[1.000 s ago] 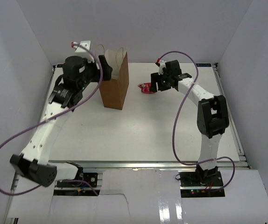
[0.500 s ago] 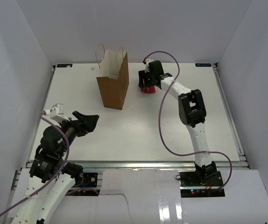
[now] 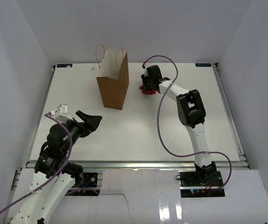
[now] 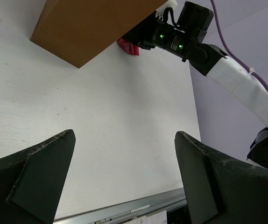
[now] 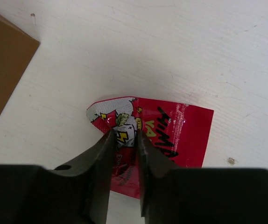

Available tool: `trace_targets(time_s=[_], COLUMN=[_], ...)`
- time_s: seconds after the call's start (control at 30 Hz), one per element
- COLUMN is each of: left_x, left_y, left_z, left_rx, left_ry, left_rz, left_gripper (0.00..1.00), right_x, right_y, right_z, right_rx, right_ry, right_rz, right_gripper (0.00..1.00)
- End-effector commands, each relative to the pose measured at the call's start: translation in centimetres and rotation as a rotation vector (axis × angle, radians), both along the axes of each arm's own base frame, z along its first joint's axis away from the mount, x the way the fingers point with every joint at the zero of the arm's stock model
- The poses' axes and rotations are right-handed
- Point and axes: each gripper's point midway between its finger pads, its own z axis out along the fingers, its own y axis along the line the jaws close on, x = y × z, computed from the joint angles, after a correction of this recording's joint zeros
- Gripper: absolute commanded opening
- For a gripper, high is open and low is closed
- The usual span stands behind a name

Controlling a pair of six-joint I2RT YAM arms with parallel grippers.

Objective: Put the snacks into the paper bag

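A brown paper bag (image 3: 111, 84) stands upright at the back middle of the table, mouth open, cord handles up. Just right of it a red snack packet (image 3: 148, 92) lies flat on the table. My right gripper (image 3: 147, 86) is down on it. In the right wrist view its fingers (image 5: 103, 154) pinch a raised fold of the red packet (image 5: 183, 133), so the right gripper (image 5: 124, 136) is shut on it. My left gripper (image 3: 93, 122) hovers open near the front left, empty; its wrist view shows the bag (image 4: 87, 28) and packet (image 4: 128, 46) far ahead.
The bag's brown side (image 5: 1, 65) is close to the left of the held packet. White enclosure walls surround the table (image 3: 138, 130). The right arm's purple cable (image 3: 161, 121) loops over the table's right half.
My left arm pulled back from the bag to the front left, staying open. The right gripper moved left onto the red packet, dropped to it and closed on it.
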Motion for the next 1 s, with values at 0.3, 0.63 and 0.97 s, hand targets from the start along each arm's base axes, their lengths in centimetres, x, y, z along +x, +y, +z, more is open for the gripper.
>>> trace_targets(time_s=[0.3, 0.63, 0.97], left_x=[1.7, 2.4, 2.3], left_y=[-5.2, -9.6, -14.7], left_z=[-3.4, -8.2, -9.2], left_rx=[-0.195, -0.302, -0.263], left_ry=[0.082, 0.236, 0.274], left_rz=[-0.186, -0.369, -0.574], left_gripper=[0.98, 0.98, 0.98], right_x=[-5.8, -25.8, -36.7], right_y=[-0.6, -3.3, -2.1], right_z=[5.5, 10.2, 9.2], right_rx=[0.043, -0.075, -0.291], right_ry=[0.001, -0.268, -0.397], right_rz=[0.354, 1.289, 1.695], right_gripper=[0.08, 0.08, 0.08])
